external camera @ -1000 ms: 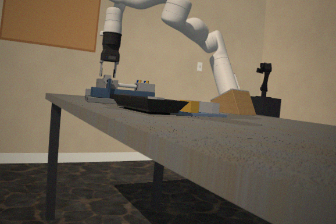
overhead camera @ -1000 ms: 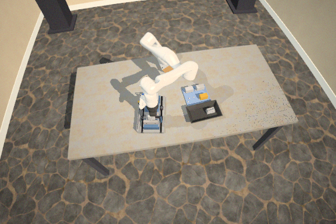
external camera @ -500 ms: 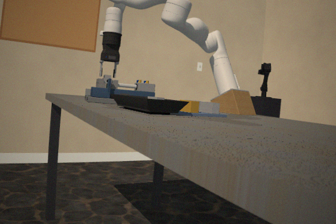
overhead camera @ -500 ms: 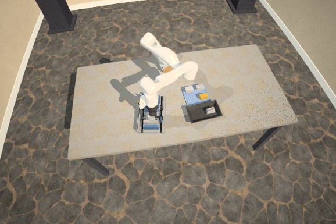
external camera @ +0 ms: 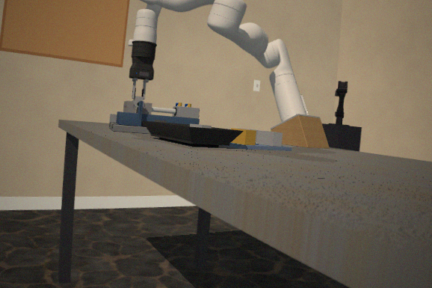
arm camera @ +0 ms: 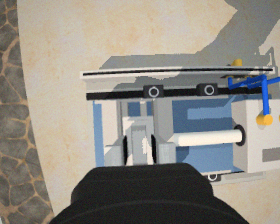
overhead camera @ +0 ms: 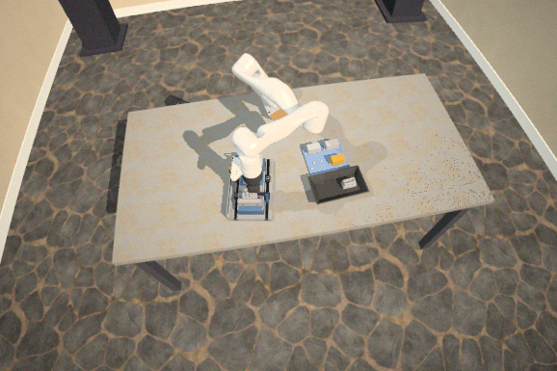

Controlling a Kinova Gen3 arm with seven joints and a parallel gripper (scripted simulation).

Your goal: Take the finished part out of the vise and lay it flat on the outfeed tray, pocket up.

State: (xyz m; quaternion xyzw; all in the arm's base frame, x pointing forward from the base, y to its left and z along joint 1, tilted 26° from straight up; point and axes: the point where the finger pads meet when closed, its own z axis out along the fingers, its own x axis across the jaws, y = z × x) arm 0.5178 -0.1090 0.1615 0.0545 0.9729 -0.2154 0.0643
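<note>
Grey and pale, the finished part (arm camera: 139,137) is seen seated in the blue vise (arm camera: 197,137) on the table (overhead camera: 395,112), and it is pinched between the 2 fingers of the gripper (arm camera: 139,148), which is pointed straight down over it. Well apart to the side, the black outfeed tray (overhead camera: 322,189) is seen with 1 pale block (overhead camera: 348,183) on its floor.

1. I see a blue fixture plate (overhead camera: 317,161) with two grey blocks (overhead camera: 313,147) and one orange block (overhead camera: 336,159).
2. Two dark pillars (overhead camera: 82,1) stand on the stone floor (overhead camera: 289,319).
3. An orange board (external camera: 63,17) hangs on the wall.
</note>
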